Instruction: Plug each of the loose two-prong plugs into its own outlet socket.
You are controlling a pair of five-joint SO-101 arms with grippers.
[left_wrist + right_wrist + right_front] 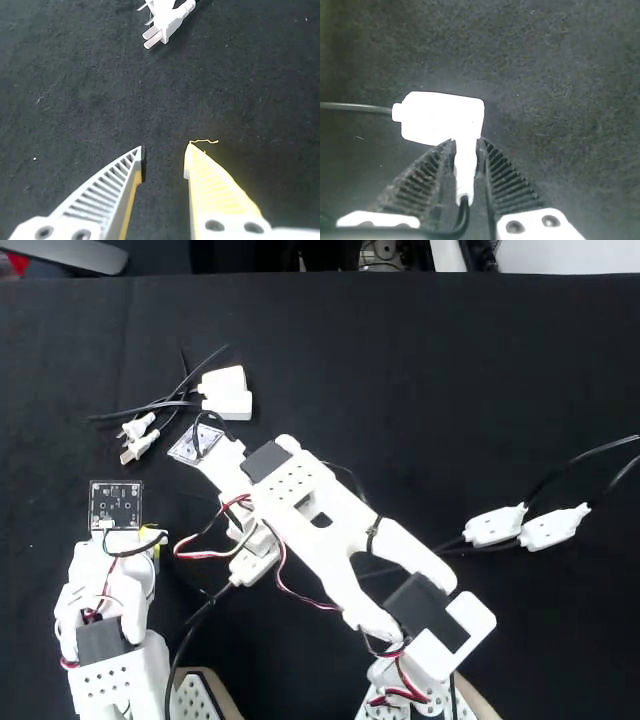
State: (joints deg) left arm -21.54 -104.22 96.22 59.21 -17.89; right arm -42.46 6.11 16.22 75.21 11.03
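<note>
White arms (330, 530); red-white wiring (195, 550); part-yellow left gripper (163, 150)

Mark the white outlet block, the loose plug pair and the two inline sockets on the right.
white outlet block (226, 393), high view, top face.
loose plug pair (142, 445), high view, nearer plug's body.
inline sockets (495, 525), high view, left one's body.

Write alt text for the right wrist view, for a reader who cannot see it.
The right gripper pinches a white plug whose front end meets a white outlet block lying on black cloth. A black cord runs off from one end of the block.
</note>
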